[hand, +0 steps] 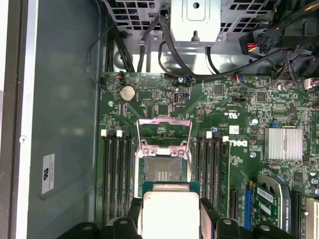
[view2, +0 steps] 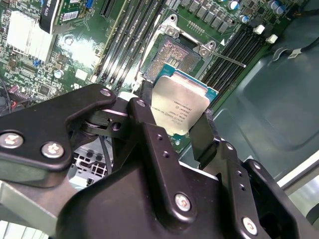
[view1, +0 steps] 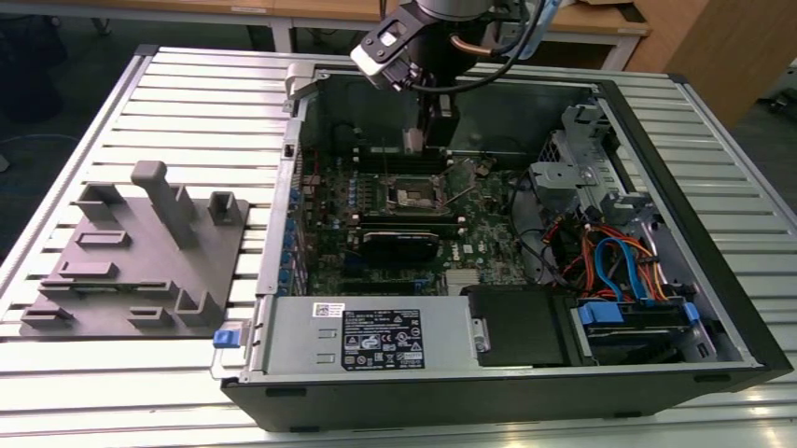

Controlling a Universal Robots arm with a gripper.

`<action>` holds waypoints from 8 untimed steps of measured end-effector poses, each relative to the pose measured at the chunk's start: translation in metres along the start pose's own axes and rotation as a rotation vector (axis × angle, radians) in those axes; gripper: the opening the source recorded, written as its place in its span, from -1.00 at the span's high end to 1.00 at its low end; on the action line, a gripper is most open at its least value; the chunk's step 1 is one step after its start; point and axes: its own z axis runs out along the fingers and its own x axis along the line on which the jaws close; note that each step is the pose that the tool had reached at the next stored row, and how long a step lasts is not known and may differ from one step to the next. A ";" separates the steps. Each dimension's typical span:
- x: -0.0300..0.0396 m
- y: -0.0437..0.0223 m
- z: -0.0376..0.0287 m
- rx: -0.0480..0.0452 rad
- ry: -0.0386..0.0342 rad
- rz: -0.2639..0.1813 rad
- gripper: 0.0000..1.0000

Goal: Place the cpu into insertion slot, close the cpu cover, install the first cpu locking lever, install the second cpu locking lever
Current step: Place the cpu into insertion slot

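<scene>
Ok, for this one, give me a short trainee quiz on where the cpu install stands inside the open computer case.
1. True or false: the cpu already lies seated in the insertion slot.
2. The cpu cover is: A) shut over the slot; B) swung open, leaving the slot bare; C) taken off the board altogether.
3. What is clamped between the fingers of the gripper?

Key:
1. False. In both wrist views the chip is held off the slot.
2. B.
3. The cpu.
</scene>
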 end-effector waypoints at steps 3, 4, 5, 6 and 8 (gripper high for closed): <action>0.0000 0.0000 0.0011 0.0000 0.0000 0.000 -0.08; 0.0000 0.0000 0.0015 -0.0001 0.0001 0.000 -0.08; -0.0001 0.0000 0.0019 -0.0001 0.0001 0.000 -0.08; -0.0001 0.0000 0.0024 -0.0001 0.0001 0.000 -0.08; -0.0001 0.0000 0.0033 0.0000 0.0001 0.000 -0.08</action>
